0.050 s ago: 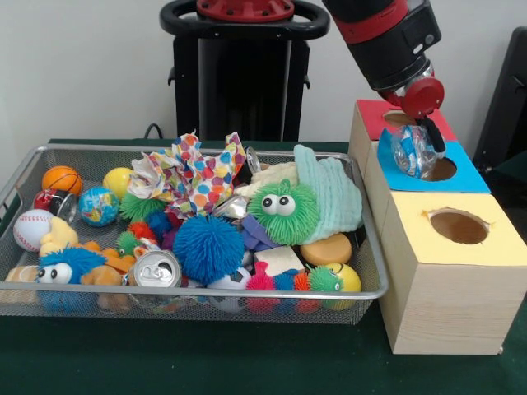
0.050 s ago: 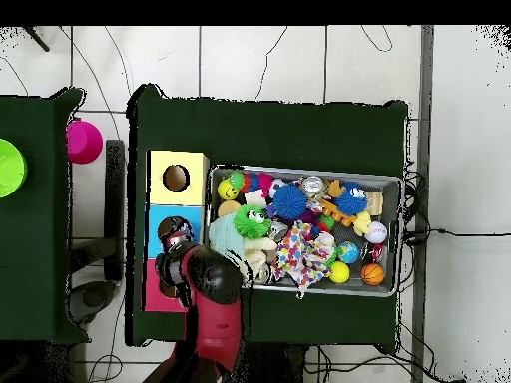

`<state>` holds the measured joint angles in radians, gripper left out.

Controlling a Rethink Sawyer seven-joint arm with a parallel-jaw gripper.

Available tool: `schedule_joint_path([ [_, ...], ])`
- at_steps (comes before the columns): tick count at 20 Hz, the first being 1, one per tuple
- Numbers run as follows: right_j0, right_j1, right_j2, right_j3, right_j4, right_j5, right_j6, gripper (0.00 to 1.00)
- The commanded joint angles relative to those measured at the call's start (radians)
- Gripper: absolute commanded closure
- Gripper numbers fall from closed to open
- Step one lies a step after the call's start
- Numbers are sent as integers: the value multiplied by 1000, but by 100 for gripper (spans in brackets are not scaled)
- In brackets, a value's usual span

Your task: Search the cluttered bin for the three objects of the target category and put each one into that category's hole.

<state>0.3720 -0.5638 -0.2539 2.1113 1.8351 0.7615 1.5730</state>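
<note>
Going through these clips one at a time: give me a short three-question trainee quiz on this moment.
1. True or false: the gripper hangs over the yellow box.
2. Which hole is the crumpled clear plastic item nearest? A) red B) blue C) yellow
3. Fill in: the silver can lies in the wire ____.

Key: 1 false, it is over the blue box; 2 B; 3 bin.

A thick black arm (image 1: 387, 37) with a red band and a round red wrist joint (image 1: 422, 95).
</note>
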Motion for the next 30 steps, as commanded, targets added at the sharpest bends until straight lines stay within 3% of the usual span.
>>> schedule_joint_path([
  [1, 8, 143, 88, -117, 89, -86, -233, 100],
  [9, 1, 168, 77, -153, 59, -91, -209, 100],
  [18, -32, 173, 56, -140, -13, -90, -207, 100],
  [25, -52, 182, 47, -138, -25, -98, -226, 100],
  [29, -47, 181, 42, -136, -30, -111, -186, 100],
  [30, -41, 179, 37, -135, -29, -119, -176, 0],
])
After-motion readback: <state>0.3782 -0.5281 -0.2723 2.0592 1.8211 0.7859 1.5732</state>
